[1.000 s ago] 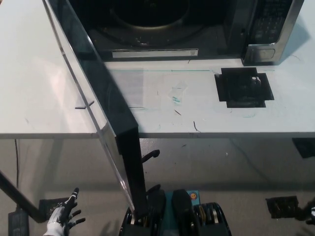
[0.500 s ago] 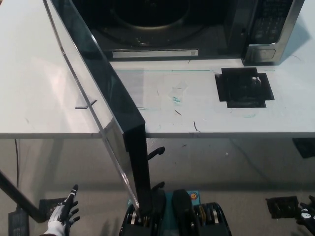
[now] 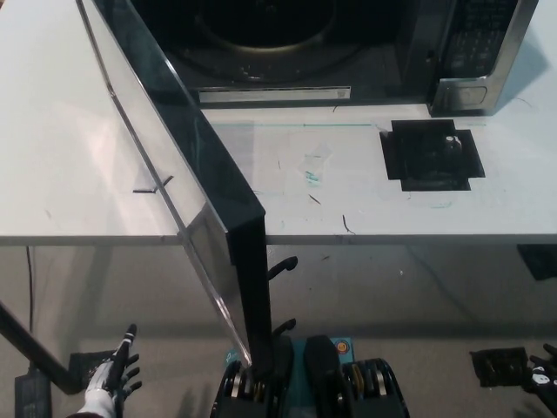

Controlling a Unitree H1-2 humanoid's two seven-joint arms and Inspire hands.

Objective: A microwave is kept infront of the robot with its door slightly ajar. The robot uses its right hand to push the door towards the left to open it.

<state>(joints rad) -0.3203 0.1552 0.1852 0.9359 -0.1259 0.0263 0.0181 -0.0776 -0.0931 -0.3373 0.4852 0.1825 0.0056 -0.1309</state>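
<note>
**Microwave door swung out past the worktop's front edge, both hands low and clear**

The microwave (image 3: 348,52) sits at the far edge of the white worktop (image 3: 70,174), its cavity and turntable exposed. Its door (image 3: 187,174) stands open, reaching from the far left diagonally toward the front edge and overhanging it, with the dark end face hanging below the worktop's level. The white left robot hand (image 3: 111,379) is well below the front edge at the lower left, fingers spread, holding nothing, apart from the door. The black right robot hand (image 3: 544,374) shows only partly at the lower right, far from the door; I cannot tell its finger state.
</note>
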